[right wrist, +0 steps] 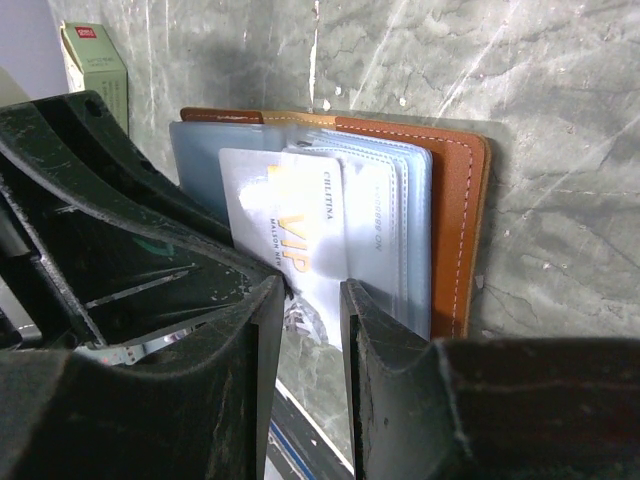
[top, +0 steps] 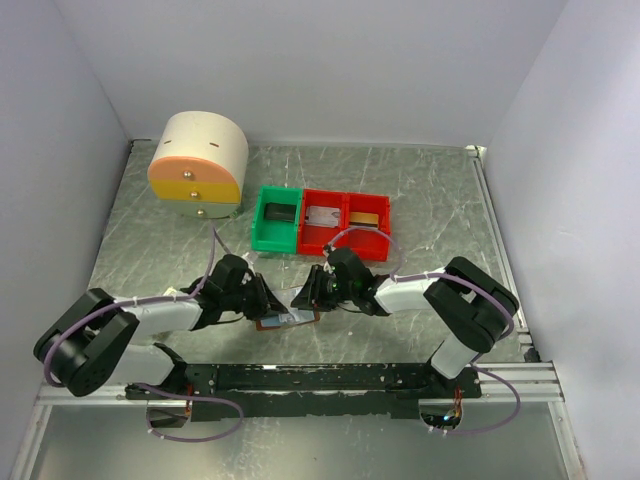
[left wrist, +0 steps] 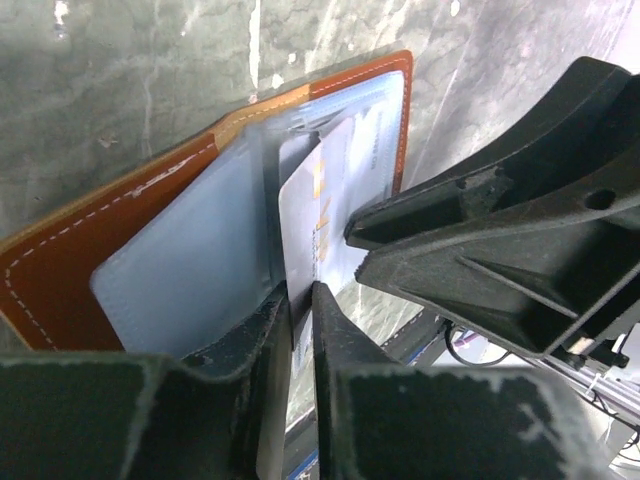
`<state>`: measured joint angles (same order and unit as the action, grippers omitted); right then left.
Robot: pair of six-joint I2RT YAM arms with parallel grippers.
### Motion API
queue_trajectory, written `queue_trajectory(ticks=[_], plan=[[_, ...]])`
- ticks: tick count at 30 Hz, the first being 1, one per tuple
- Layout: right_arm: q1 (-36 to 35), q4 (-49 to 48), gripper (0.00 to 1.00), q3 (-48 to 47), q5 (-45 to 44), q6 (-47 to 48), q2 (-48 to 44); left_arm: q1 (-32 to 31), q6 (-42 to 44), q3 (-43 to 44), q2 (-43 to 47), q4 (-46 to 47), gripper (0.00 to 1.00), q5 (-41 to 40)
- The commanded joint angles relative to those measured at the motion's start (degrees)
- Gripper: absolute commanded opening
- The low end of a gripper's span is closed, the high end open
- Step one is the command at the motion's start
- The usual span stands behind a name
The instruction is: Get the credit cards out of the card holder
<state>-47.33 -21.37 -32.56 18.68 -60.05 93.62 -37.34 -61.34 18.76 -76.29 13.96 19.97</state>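
Note:
The card holder (top: 283,321) lies open on the table between my two grippers, brown leather (left wrist: 120,230) around pale-blue panels (right wrist: 200,150). A white credit card (right wrist: 300,230) with gold VIP lettering sticks partway out of the clear sleeves toward the near edge. My left gripper (left wrist: 302,290) has its jaws almost together, a narrow slit over the card's (left wrist: 310,200) edge; whether they pinch it is unclear. My right gripper (right wrist: 312,290) stands open, the card's corner showing in the gap, untouched by either side. Its right finger (right wrist: 390,320) sits over the sleeves. Both grippers (top: 268,305) (top: 308,298) nearly touch.
A green bin (top: 276,218) and a red double bin (top: 345,222) stand behind the grippers. A round cream drawer unit (top: 198,160) stands at the back left. A small green-white box (right wrist: 95,60) is nearby. The black base rail (top: 330,378) runs along the near edge.

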Motion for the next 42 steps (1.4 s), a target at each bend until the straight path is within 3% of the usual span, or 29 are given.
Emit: queue_trajectory(ticks=[1, 7, 15, 20, 22, 28, 34, 42], plan=[[-0.4, 7.0, 0.31, 2.1, -2.6, 1.4, 1.0, -0.2, 1.3, 1.5, 2.9, -4.1, 0.18, -2.3], [-0.3, 6.9, 0.31, 2.2, -2.4, 1.4, 1.4, -0.3, 1.8, 1.8, 4.3, -7.5, 0.1, -4.1], [-0.3, 7.0, 0.31, 1.8, -2.3, 1.6, 1.5, -0.3, 2.2, 2.5, 3.2, -6.4, 0.3, -3.2], [-0.4, 7.1, 0.31, 2.0, -2.5, 1.6, 1.3, -0.3, 1.8, 2.3, 3.5, -5.2, 0.31, -2.9], [-0.3, 7.0, 0.31, 2.0, -2.5, 1.6, 1.3, -0.3, 1.1, 1.4, 4.4, -4.1, 0.29, -3.0], [-0.3, 7.6, 0.31, 1.7, -2.6, 1.8, 1.0, -0.3, 0.8, 1.1, 7.0, -6.7, 0.08, -5.0], [0.0, 0.2, 0.33, 3.0, 1.2, -0.4, -0.2, -0.2, 2.6, 3.0, 9.3, -13.6, 0.07, -8.4], [0.7, -0.5, 0.43, 4.8, -3.6, 2.2, -11.2, -0.2, 7.3, 7.0, 14.3, -22.8, 0.07, -12.5]])
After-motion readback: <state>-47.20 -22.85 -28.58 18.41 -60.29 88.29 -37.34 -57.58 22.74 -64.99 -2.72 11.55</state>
